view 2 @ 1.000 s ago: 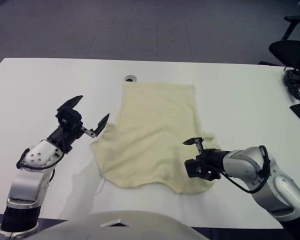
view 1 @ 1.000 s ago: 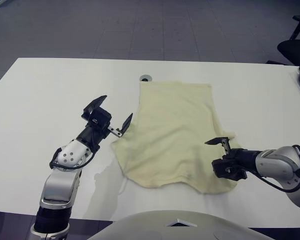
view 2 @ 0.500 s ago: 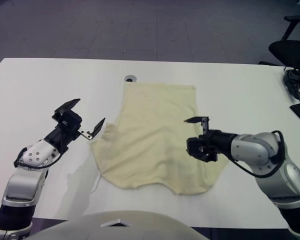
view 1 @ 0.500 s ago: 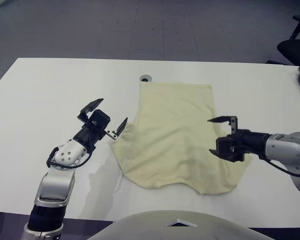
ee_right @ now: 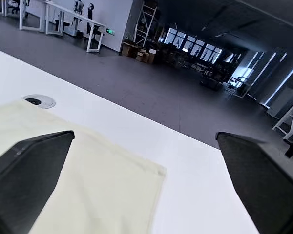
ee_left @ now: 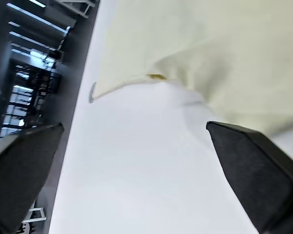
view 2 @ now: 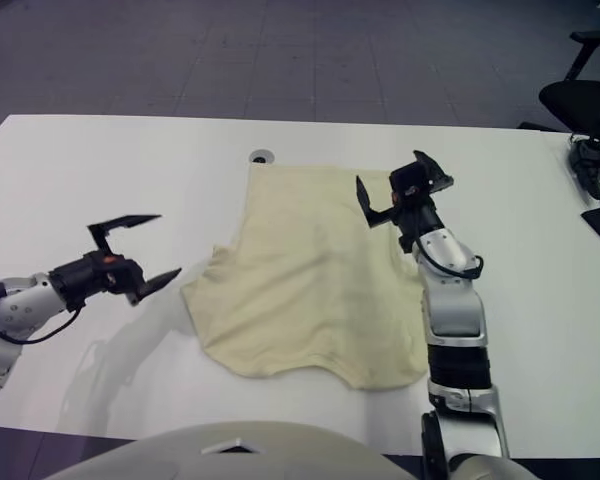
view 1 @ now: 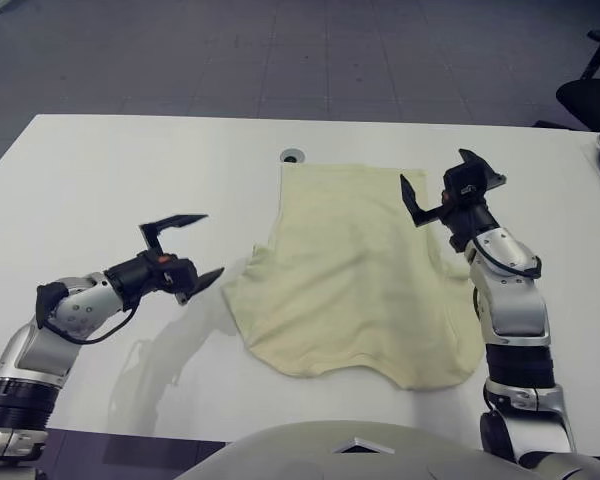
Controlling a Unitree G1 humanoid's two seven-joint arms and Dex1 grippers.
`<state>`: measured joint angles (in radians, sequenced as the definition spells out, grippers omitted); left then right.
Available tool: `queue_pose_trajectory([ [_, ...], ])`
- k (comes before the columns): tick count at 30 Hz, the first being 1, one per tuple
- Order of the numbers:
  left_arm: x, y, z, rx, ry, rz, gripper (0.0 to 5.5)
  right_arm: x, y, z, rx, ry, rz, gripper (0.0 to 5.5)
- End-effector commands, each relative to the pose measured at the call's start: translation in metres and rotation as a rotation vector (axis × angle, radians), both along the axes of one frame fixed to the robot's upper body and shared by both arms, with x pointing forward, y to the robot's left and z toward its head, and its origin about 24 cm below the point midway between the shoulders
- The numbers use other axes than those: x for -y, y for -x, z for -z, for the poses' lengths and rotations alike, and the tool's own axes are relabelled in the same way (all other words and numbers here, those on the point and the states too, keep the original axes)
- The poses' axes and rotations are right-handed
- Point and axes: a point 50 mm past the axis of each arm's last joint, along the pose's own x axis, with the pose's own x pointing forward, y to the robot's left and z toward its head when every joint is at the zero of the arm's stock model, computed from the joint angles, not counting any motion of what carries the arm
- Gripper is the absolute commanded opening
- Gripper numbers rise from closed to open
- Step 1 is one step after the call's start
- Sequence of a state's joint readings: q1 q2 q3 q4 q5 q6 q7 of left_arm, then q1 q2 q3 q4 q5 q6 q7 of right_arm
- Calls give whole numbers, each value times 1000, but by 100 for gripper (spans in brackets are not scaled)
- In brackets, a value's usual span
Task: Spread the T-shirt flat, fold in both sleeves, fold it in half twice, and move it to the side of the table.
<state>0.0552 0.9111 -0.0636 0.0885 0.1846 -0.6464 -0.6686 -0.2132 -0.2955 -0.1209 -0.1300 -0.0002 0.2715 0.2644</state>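
T-shirt [view 1: 355, 280] lies mid-table [view 1: 100, 160], sleeves still sticking out. We see the left gripper [view 1: 212, 243] spread wide beside its left edge, and the right gripper [view 1: 434, 166] wide above its far-right corner, probably staging the half-fold.

T-shirt [view 1: 355, 275] 1 | table [view 1: 100, 170] 1 | grommet [view 1: 292, 156] 1 | left hand [view 1: 213, 244], right hand [view 1: 433, 167]: 2

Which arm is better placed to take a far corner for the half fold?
Right, probably. The right gripper hangs open by the far right corner of the T-shirt; the left gripper is open off the cloth, beside its left edge.
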Motion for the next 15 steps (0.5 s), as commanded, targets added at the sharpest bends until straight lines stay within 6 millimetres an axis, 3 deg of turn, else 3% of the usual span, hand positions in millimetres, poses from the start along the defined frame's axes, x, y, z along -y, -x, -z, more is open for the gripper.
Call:
queue_pose_trajectory([
  [1,-10,8,12,-75,-116,40,540,7,-5,-4,7,-51,31,537],
  [15,4,6,38,-142,-188,116,540,8,-4,-4,20,-39,40,537],
])
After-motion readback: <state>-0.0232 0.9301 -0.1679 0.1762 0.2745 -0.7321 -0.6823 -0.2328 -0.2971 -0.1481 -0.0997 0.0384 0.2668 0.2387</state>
